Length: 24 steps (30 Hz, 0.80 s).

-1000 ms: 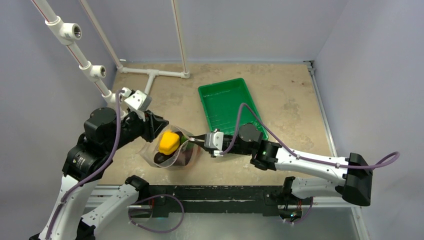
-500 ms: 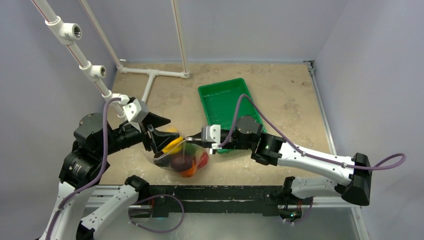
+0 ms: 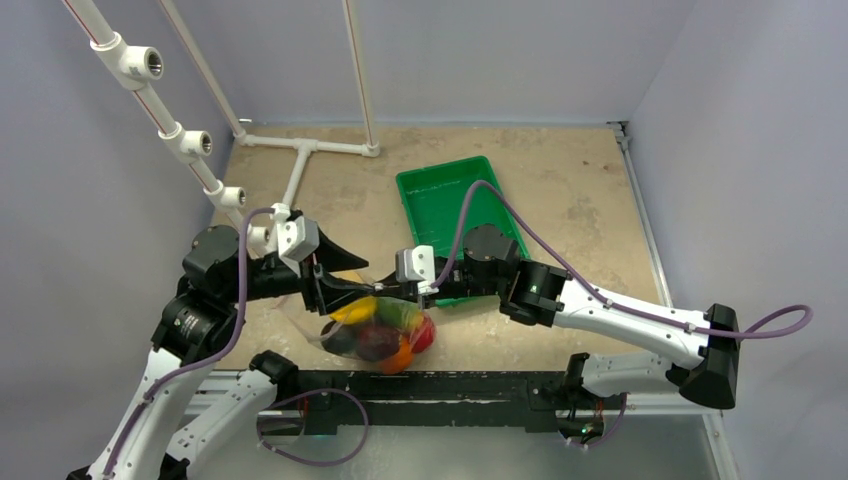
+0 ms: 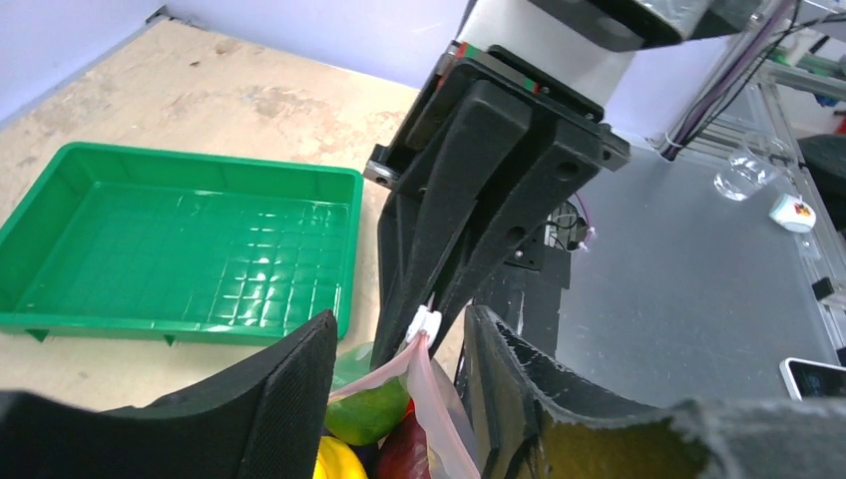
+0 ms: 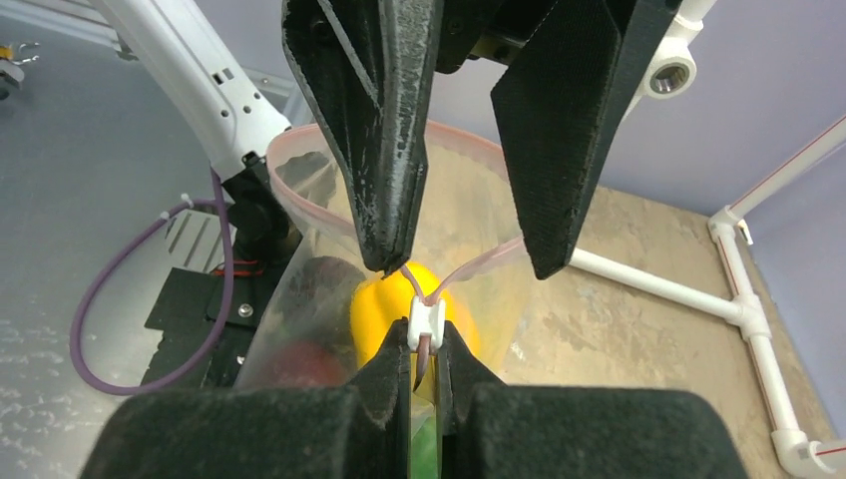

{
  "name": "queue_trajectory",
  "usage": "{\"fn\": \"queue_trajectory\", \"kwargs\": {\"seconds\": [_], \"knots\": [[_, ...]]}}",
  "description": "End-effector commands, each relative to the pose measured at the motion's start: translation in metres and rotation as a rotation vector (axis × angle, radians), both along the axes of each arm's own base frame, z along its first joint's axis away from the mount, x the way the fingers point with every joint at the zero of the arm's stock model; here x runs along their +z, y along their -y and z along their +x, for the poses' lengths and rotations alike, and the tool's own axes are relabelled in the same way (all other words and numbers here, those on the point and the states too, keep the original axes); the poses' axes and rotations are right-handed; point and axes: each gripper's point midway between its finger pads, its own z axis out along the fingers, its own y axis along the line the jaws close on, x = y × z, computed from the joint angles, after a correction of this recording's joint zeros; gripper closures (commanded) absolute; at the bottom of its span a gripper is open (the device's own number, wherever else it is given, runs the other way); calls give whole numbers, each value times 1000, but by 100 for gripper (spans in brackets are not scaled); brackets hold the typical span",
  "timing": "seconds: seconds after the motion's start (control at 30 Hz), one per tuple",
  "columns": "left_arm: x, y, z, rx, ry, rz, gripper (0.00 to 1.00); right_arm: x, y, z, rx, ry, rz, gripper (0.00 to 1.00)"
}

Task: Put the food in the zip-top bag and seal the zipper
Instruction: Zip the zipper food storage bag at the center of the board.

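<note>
The clear zip-top bag point(image 3: 318, 322) hangs between my two grippers near the table's front edge. Inside it lies the food: a yellow pepper point(image 3: 352, 310), a green pepper point(image 3: 400, 315), a red tomato point(image 3: 426, 334), an orange point(image 3: 398, 356) and dark pieces. My right gripper point(image 5: 426, 344) is shut on the end of the pink zipper point(image 5: 479, 264), just under its white slider point(image 5: 426, 321). From the slider the two zipper strips spread into a V. My left gripper point(image 4: 399, 317) is open and straddles the bag's mouth, one finger on each side.
A green tray point(image 3: 450, 200) sits on the table behind the right arm. White pipes point(image 3: 300, 150) stand at the back left. The black rail point(image 3: 430, 385) of the table's front edge runs just below the bag.
My left gripper opened and moved right to the bag's mouth. The bag shifted right and toward the front edge.
</note>
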Motion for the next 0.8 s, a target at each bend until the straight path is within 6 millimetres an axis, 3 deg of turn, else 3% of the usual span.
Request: {"fn": "queue_trajectory", "kwargs": {"seconds": [0.0, 0.2, 0.77], "knots": [[11, 6, -14, -104, 87, -43, 53, 21, 0, -4, 17, -6, 46, 100], [5, 7, -22, -148, 97, -48, 64, 18, 0, -6, 22, -22, 40, 100], [-15, 14, -30, -227, 136, -40, 69, 13, -5, -14, 68, -76, 20, 100]]}}
